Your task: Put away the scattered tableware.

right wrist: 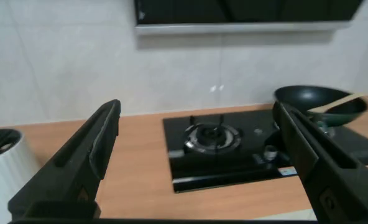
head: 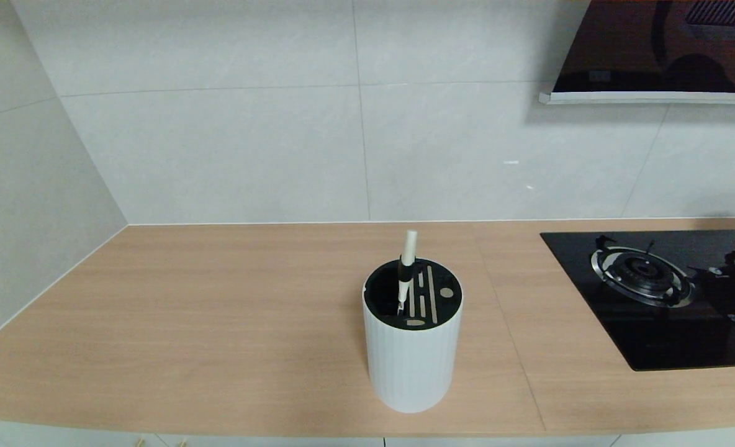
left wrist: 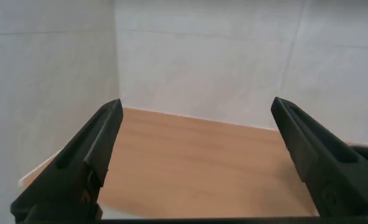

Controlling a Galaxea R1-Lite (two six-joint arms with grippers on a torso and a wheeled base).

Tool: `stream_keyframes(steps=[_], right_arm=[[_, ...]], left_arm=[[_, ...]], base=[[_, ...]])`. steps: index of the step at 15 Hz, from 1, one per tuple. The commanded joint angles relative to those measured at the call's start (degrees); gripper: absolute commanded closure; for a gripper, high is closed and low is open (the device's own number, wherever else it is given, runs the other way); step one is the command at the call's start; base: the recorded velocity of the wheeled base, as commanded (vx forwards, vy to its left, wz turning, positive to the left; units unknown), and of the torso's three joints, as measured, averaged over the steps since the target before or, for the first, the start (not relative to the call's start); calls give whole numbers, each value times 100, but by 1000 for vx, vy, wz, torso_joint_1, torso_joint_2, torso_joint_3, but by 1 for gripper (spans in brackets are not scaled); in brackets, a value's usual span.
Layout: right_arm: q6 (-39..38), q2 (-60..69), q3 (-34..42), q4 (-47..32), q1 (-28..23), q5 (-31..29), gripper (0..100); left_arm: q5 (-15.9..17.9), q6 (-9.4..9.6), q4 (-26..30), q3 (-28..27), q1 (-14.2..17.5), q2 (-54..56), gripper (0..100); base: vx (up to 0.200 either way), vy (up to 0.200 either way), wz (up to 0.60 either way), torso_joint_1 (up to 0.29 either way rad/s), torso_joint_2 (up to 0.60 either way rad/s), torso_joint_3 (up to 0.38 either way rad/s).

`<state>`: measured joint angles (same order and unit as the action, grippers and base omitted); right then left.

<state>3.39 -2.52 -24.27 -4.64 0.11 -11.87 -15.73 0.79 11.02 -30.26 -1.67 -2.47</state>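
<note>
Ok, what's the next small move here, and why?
Probably turn the view right toward the hob and check for leftover pieces. The cream-handled utensil already stands in the white utensil holder. The left gripper and right gripper are open and hold nothing, and the wok on the hob has a wooden utensil in it.

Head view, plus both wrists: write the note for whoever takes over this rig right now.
Left gripper: open, holding nothing, facing the counter's left corner.
Right gripper: open, holding nothing, facing the stove.
Things: the white holder stands on the counter left of the stove; one utensil stands upright in its open compartment.
Done: that utensil is stowed.
Left: a wooden spatula lies in the wok on the stove; it may be the only piece to put away, if it counts.
</note>
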Motion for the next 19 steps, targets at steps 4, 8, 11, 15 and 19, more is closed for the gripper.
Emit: stream_keyframes(steps=[4, 8, 11, 15, 19], right_arm=[[-313, 244, 1733, 104, -37, 537, 0], [-321, 244, 2383, 640, -37, 1047, 0], [-286, 235, 2401, 377, -37, 1179, 0], [-286, 235, 2401, 403, -29, 1223, 0], [-304, 244, 2410, 403, -29, 1223, 0]], left_arm=[[641, -9, -1067, 2437, 167, 247, 0], [1362, 79, -1128, 3026, 167, 247, 0], [1529, 114, -1120, 3026, 158, 212, 0], [1511, -106, -1120, 3026, 149, 247, 0], [1511, -97, -1120, 3026, 149, 239, 0]], base=[[0, 0, 0, 0, 0, 0], [0, 0, 0, 0, 0, 0], [0, 0, 0, 0, 0, 0], [0, 0, 0, 0, 0, 0], [0, 0, 0, 0, 0, 0]])
